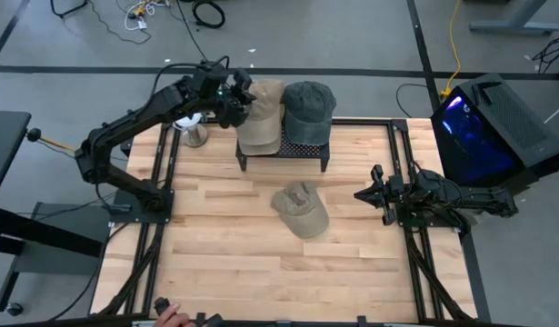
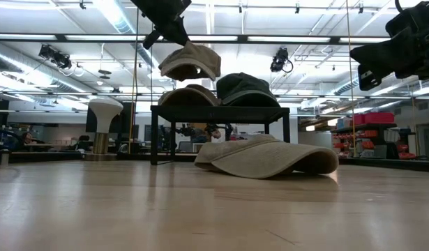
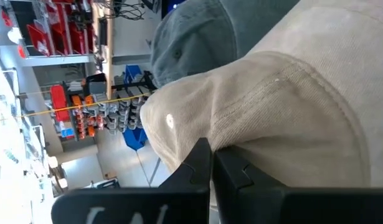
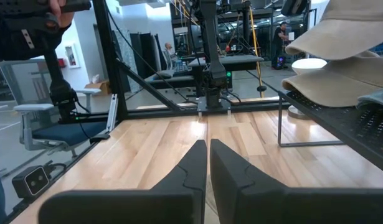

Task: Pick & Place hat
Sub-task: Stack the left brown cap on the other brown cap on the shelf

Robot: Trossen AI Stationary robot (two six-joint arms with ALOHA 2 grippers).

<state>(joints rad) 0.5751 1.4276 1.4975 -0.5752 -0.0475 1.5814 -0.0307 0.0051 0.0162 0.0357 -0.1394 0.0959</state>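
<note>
jaws of left gripper (image 1: 235, 102) clamped on tan hat (image 1: 261, 113) above rack (image 1: 281, 152); soft, light, floppy, best pinched at crown; right gripper (image 1: 377, 193) closed, idle.

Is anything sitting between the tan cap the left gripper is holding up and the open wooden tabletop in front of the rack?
Nothing visible blocks it. The left gripper holds the tan cap above another tan cap on the black rack; a third tan cap lies mid-table.

A big open robotics lab or workshop: exposed ceiling ducts (image 2: 33, 59) and strip lights run overhead, and cables (image 1: 138, 14) trail across the grey floor. Red storage bins (image 3: 70, 25) fill shelves, with an office chair (image 4: 51, 127) by the wooden bench (image 1: 261, 259).
</note>
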